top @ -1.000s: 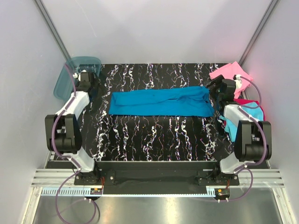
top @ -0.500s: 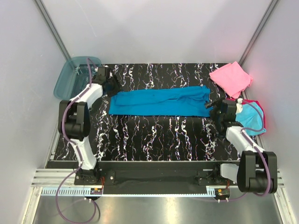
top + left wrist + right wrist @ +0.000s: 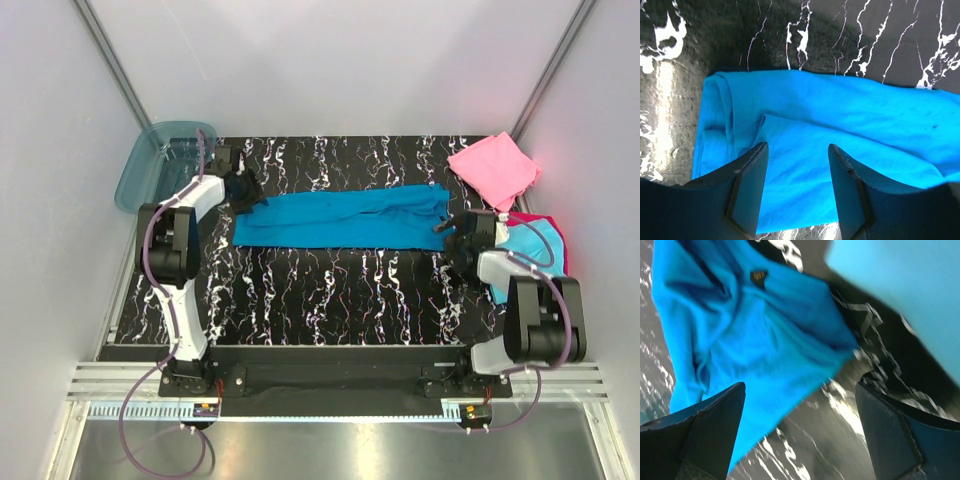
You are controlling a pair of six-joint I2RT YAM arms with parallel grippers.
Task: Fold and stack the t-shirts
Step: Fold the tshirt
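Left gripper (image 3: 797, 197): jaws partly parted, empty, over the left end of the teal-blue t-shirt (image 3: 340, 220); right gripper (image 3: 800, 440): jaws spread wide, empty, over its right end. Shirt lies as a long folded band across the black marbled table (image 3: 330, 290), translucent blue tub (image 3: 150, 165) off the far-left corner, folded pink t-shirt (image 3: 493, 165) at far right, cyan t-shirt (image 3: 522, 243) on a magenta-red t-shirt (image 3: 540, 219) under the right arm. Pale plain walls (image 3: 330, 60) on three sides.

I see a black worktop (image 3: 340, 290) veined with white, glossy where the light catches it. Pale grey walls (image 3: 330, 70) close it in on three sides, with slanted metal struts (image 3: 110, 58) at the far corners. Aluminium rails (image 3: 110, 383) run along the near edge. A translucent blue tub (image 3: 140, 175) sits at the far left corner.
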